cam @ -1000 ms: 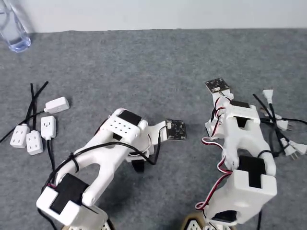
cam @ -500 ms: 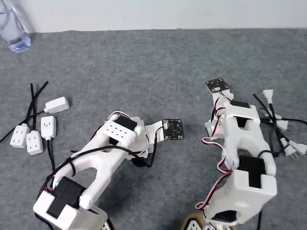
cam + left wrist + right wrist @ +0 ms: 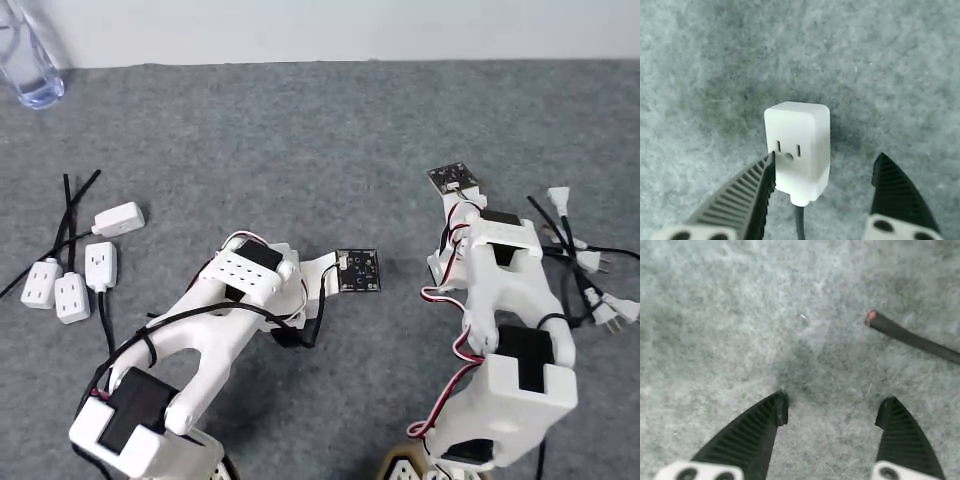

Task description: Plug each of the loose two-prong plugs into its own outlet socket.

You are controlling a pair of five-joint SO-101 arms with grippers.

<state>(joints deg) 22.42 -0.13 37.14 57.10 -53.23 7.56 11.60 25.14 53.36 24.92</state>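
An outlet socket [image 3: 797,145] lies on the grey carpet [image 3: 890,60] between the partly open fingers of the left gripper [image 3: 826,165], nearer to one finger. It should be centred before closing and gripped by its sides (the slots must be left free). The right gripper [image 3: 834,402] is spread wide and holds nothing; the loose plugs [image 3: 590,265] lie beside that arm.

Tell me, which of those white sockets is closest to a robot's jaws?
The socket between the left arm's open jaws. The other four sockets lie bunched together well off to that arm's left.
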